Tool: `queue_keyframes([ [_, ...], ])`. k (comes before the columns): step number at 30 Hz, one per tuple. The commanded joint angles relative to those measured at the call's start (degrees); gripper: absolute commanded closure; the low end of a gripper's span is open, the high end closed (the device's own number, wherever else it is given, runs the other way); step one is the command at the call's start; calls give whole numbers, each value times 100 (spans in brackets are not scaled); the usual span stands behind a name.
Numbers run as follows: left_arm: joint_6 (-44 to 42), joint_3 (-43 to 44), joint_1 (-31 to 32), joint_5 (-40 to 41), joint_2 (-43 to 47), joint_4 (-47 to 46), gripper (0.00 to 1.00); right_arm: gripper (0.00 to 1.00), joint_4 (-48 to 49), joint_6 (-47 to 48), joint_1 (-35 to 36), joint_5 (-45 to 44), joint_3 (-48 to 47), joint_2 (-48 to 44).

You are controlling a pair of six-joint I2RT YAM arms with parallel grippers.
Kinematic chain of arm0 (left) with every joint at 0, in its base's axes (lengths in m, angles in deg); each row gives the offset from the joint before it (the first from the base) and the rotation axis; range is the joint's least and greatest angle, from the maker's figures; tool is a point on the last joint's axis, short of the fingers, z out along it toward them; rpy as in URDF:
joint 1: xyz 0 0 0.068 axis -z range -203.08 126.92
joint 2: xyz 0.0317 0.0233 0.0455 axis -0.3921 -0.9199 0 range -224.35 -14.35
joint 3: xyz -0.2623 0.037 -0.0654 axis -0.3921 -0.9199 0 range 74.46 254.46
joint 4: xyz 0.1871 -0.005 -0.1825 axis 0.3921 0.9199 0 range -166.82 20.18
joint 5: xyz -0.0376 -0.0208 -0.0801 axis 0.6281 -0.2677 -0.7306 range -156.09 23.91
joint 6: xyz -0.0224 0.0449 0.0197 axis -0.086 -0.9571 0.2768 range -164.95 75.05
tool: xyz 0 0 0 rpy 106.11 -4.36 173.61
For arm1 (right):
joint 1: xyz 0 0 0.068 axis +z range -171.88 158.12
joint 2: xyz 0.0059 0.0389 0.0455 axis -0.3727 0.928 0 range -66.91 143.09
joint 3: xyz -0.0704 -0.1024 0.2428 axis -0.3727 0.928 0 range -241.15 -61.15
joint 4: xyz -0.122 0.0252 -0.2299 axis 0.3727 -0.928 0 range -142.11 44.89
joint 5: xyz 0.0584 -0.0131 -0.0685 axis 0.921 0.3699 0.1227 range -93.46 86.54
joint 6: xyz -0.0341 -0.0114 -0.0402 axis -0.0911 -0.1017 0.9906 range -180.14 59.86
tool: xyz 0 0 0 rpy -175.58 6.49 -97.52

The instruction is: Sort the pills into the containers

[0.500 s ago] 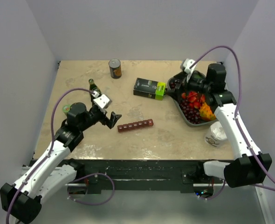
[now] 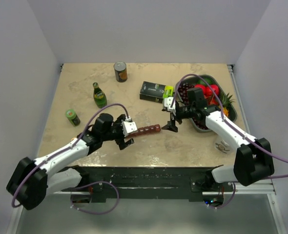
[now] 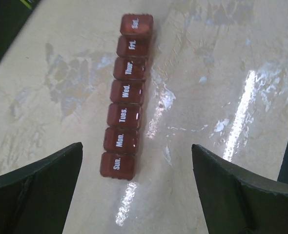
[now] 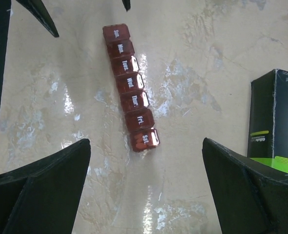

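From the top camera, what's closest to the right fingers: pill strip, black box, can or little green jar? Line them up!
From the right fingers:
1. pill strip, just left.
2. black box, just behind.
3. can, back middle.
4. little green jar, far left.

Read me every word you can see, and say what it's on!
"Sun.": first lid of the dark red pill organizer
"Mon.": second lid
"Tues.": third lid
"Wed.": fourth lid
"Thur.": fifth lid
"Fri.": sixth lid
"Sat.": last lid
Print on the black-and-green box, can and green bottle: too small to read.
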State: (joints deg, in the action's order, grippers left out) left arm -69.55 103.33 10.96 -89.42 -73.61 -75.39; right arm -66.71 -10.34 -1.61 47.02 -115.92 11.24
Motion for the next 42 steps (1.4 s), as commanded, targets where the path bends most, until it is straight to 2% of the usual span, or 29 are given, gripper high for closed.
queue_keyframes([
  [1, -764, 435, 138, 57, -795, -397, 4, 1, 262, 276, 38, -20, 9, -19],
  [5, -1090, 717, 173, 223, -1726, -372, 8, 1, 227, 346, 29, -12, 106, -46],
  [11, -1302, 788, 182, 312, -2194, -495, 15, 1, 87, 390, 29, 173, 62, 113],
  [14, -1521, 849, 199, 206, -2440, -346, 29, 1, -10, 416, 29, 182, 1, 253],
  [19, -1530, 963, 313, 487, -2739, -301, 39, 1, -194, 548, 29, 348, -34, 411],
  [22, -1574, 911, 331, 566, -2792, -354, 51, 1, -423, 890, 38, 384, -34, 560],
  [23, -1583, 902, 340, 575, -2810, -354, 59, 1, -450, 943, 47, 375, -26, 605],
  [26, -1636, 893, 401, 584, -2871, -302, 74, 1, -502, 1163, 134, 192, 18, 754],
  [29, -1723, 841, 507, 470, -2775, -240, 83, 1, -485, 1418, 310, -63, 123, 895],
  [36, -1820, 708, 682, 180, -2485, -231, 89, 1, 225, 1393, 829, -854, 449, 957],
  [42, -1812, 726, 709, 136, -2388, -187, 91, 4, 236, 1374, 987, -1031, 423, 1149],
])
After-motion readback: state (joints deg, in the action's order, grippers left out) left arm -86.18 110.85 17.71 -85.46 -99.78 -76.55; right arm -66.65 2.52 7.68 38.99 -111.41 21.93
